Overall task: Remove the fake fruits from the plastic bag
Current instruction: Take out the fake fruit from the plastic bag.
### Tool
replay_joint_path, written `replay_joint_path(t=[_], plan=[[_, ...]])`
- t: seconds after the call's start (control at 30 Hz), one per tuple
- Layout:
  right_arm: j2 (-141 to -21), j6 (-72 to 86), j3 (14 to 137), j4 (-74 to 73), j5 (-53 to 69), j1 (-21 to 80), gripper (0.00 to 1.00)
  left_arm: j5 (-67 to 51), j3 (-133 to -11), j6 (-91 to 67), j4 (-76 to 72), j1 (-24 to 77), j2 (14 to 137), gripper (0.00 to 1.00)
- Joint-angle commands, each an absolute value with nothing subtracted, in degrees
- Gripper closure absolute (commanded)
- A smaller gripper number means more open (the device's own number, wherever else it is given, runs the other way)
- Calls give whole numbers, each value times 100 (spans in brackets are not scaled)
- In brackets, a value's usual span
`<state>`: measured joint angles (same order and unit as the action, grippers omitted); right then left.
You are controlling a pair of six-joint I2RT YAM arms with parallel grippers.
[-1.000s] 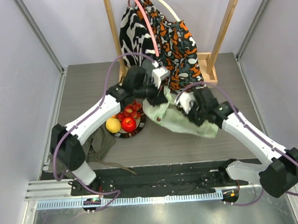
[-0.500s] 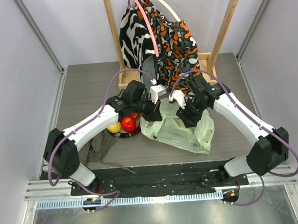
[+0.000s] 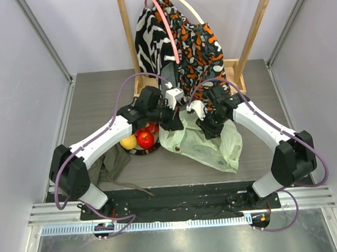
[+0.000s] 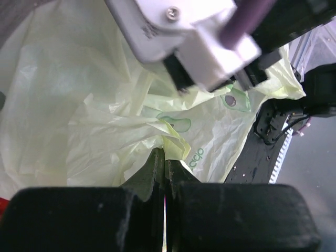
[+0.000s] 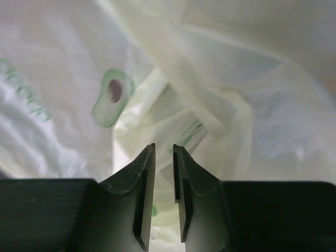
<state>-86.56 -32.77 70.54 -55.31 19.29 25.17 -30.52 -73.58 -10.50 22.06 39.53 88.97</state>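
Left hand [image 4: 166, 155] clamped on a fold of the plastic bag [image 3: 208, 147]; right hand [image 5: 164, 148] narrowly apart against its film; fake fruits [image 3: 145, 139] just left.

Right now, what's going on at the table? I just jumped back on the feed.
Both arms are working the plastic bag at mid-table. The left gripper is shut on a fold of its film. The right gripper is right at the bag with its jaws only narrowly apart; I can't tell whether it has film pinched. A red apple, a yellow fruit and strawberries lie on the plate left of the bag. Neither wrist view shows fruit inside the bag.
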Motion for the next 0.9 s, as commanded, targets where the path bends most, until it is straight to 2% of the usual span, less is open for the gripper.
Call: replay_joint_path(t=[0.0, 0.1, 0.33, 0.4, 0.47, 0.5, 0.6, 0.7, 0.77, 0.8, 0.83, 0.87], plan=[[-8876, -2611, 7058, -4284, 795, 2426, 73, -3032, -7682, -1239, 1872, 3885, 8877, 100], [-9096, -2277, 7066, -3790, 63, 2216, 71, -3085, -7699, -1248, 1863, 3885, 8903, 100], [-9606, -2241, 7313, -3744, 324, 1986, 56, -3102, -7690, -1222, 1846, 3885, 8947, 100], [-9668, -2198, 7278, -3718, 343, 2004, 46, -3138, -7699, -1222, 1811, 3885, 8973, 100], [-9764, -2118, 7260, -3700, 447, 2004, 41, -3173, -7717, -1239, 1793, 3885, 9026, 100], [-9799, -2083, 7268, -3718, 518, 1995, 33, -3182, -7725, -1239, 1784, 3885, 9044, 100], [-9940, -1925, 7199, -3657, 764, 2004, 24, -3190, -7743, -1231, 1775, 3885, 9096, 100], [-10081, -1846, 7058, -3393, 598, 2074, 24, -3190, -7761, -1318, 1740, 3894, 9149, 100], [-10142, -1837, 7049, -3288, 432, 2083, 34, -3190, -7761, -1371, 1705, 3894, 9184, 100], [-10160, -1854, 7127, -3305, 396, 2083, 41, -3173, -7743, -1380, 1670, 3894, 9202, 100], [-10117, -1933, 7145, -3331, 430, 2066, 56, -3147, -7734, -1406, 1644, 3894, 9202, 100], [-10047, -2134, 7137, -3348, 483, 2048, 64, -3138, -7743, -1441, 1617, 3894, 9228, 100]])
